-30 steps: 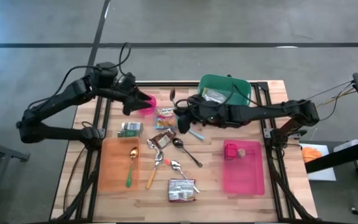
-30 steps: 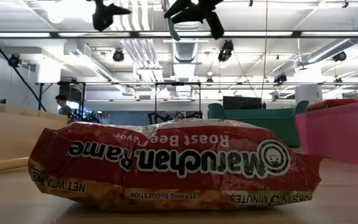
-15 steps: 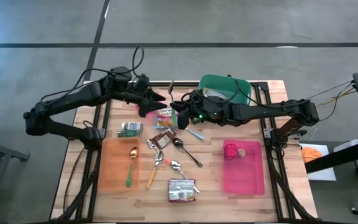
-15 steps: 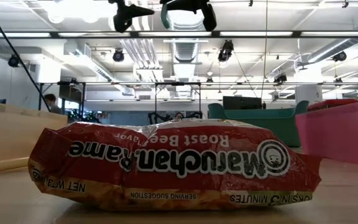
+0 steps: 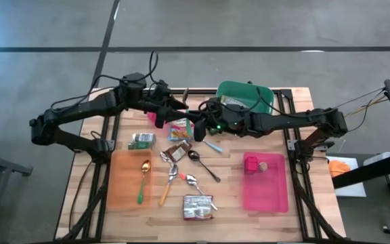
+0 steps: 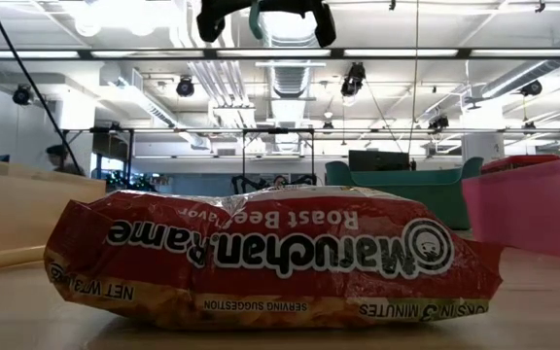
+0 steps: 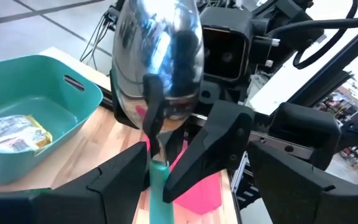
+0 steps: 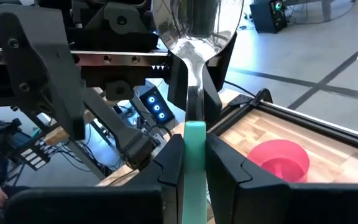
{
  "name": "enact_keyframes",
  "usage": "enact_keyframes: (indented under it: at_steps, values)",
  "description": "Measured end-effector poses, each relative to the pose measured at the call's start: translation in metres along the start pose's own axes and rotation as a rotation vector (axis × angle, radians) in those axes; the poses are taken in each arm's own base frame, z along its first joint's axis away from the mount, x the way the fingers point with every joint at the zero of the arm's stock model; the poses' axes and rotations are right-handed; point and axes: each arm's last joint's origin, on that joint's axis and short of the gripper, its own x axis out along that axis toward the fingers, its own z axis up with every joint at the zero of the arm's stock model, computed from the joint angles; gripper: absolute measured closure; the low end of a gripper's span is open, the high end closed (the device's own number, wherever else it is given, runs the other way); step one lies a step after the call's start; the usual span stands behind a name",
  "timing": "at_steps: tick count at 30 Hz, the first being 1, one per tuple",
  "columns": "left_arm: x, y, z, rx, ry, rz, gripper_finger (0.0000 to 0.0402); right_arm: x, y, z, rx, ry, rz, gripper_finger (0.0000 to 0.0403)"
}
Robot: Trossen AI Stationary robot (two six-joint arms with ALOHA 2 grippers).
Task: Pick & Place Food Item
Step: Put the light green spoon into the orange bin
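Two end effectors met above the far middle of the table [image 5: 296,146], and the step in hand looked like a spoon handover, not a food pick. The right end effector [image 8: 194,158] was clamped on the teal handle of a spoon [image 8: 194,37], bowl upward. The left end effector [image 7: 157,177] faced it with its fingers [image 7: 210,152] spread on either side of that handle; contact could not be confirmed. No food item was held. The ramen packet [image 5: 198,207] lay flat at the near edge of the table, well apart from both end effectors. A small snack bag [image 5: 179,127] lay on the table just beside them, and another packet [image 7: 11,130] rested inside the green tub [image 5: 246,98]. By judgement, the next move required one end effector to secure or release the spoon cleanly, then an empty end effector to descend over a chosen food item.
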Motion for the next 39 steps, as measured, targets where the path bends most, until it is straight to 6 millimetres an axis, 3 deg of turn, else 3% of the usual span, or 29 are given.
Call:
enact_keyframes:
  at_steps: [6, 10, 23, 29, 39]
  values:
    - [0.0002, -0.0001, -0.0002, 0.000, 0.001, -0.001, 0.0123, 0.0005, 0.0011, 0.0006, -0.001, -0.005, 0.019, 0.0369]
    - [0.0002, -0.0002, -0.0002, 0.000, 0.002, -0.001, 0.0155, 0.0004, 0.0032, 0.0023, -0.002, -0.010, 0.058, 0.0369]
    - [0.0004, -0.0011, -0.0012, 0.041, 0.014, -0.018, 0.0384, 0.0000, 0.0050, 0.0024, -0.013, -0.008, 0.079, 0.0369]
    - [0.0003, -0.0015, -0.0013, 0.042, 0.020, -0.030, 0.0387, -0.0001, 0.0053, 0.0023, -0.013, -0.004, 0.087, 0.0366]
    - [0.0003, -0.0019, -0.0016, -0.002, 0.027, -0.039, 0.0387, -0.0001, 0.0061, 0.0033, -0.006, -0.013, 0.099, 0.0314]
